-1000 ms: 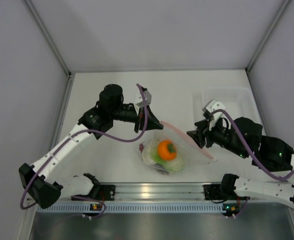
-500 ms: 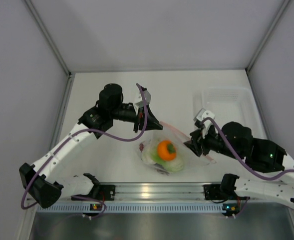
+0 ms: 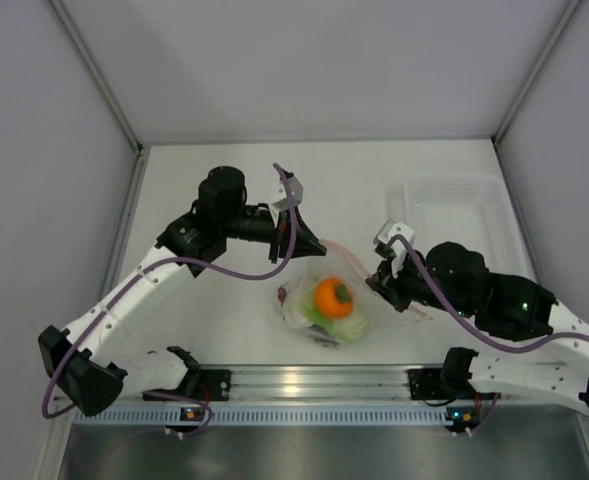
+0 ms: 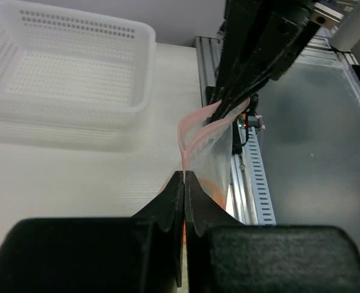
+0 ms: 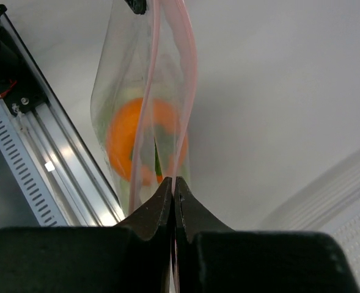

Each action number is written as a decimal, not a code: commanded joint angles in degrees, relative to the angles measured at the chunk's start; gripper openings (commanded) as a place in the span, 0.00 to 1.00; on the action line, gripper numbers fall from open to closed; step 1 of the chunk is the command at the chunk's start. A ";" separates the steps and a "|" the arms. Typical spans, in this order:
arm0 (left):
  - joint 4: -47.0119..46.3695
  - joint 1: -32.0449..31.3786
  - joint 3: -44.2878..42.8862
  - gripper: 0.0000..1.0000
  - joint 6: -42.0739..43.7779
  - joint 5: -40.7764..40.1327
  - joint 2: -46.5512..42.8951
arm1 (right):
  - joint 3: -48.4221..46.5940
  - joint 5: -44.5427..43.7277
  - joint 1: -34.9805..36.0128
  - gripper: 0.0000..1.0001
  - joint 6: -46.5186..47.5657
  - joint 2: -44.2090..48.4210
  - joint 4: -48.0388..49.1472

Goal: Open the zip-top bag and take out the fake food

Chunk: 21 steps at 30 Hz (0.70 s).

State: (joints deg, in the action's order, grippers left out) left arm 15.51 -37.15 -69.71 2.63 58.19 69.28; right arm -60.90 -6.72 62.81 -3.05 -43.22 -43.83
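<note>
Left grip: left gripper point(image 4: 184, 178) has its jaws fully closed on thin film at the left end of the bag mouth.
Bag: clear bag point(image 3: 314, 312) sits mid-table between the two arms. The mouth is strung between the grippers and the belly sags toward the rail point(image 3: 314, 382). Cannot tell if the belly rests on the table point(image 3: 224, 180) or hangs just off it.
Zip strip: pink zip strip point(image 3: 352, 258) shows as two tracks running apart in the right wrist view, so the seal looks at least partly parted.
Food: orange fruit point(image 3: 333, 298) is on top, with pale green pieces under it, all inside the bag.
Handling: film is likely light, floppy and slick, with no stiffness except along the strip. The load is small but bunched low, so it will swing. A thin pinch could slip.
Hold points: take it on or just below the strip, one lip per side. Avoid the belly.
Right grip: right gripper point(image 5: 173, 182) has its jaws closed tight on one lip partway along the mouth.
Tray: clear tray point(image 3: 452, 190) is at far right, well apart from the bag.
Room: open table lies behind the bag. The rail is close in front, and the walls point(image 3: 74, 150) box in both sides.
</note>
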 commanded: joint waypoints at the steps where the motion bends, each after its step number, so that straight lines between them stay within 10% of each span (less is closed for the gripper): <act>1: -3.20 0.32 -4.54 0.00 -2.98 -8.05 -0.37 | -3.95 -2.50 -0.40 0.00 -0.38 -2.12 5.86; 6: -3.29 0.32 -8.06 0.08 -11.59 -26.87 0.07 | -7.73 -9.78 -0.49 0.00 -5.28 -7.31 7.88; 11: -2.94 0.41 -10.17 0.77 -17.03 -41.91 -0.54 | -12.73 -26.54 -0.49 0.00 -12.32 -14.34 9.64; 15: -2.85 0.41 -9.48 0.89 -22.83 -46.32 -2.03 | -16.69 -33.26 -0.75 0.00 -17.50 -20.05 9.30; 21: -1.80 0.32 -2.89 0.81 -35.22 -54.48 -5.81 | -17.76 -37.66 -1.28 0.00 -23.75 -24.80 12.45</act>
State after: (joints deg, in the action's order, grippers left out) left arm 14.85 -36.91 -75.26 -23.66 10.96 66.46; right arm -75.96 -38.24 62.37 -21.58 -68.01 -37.41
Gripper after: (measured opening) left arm 0.822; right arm 0.008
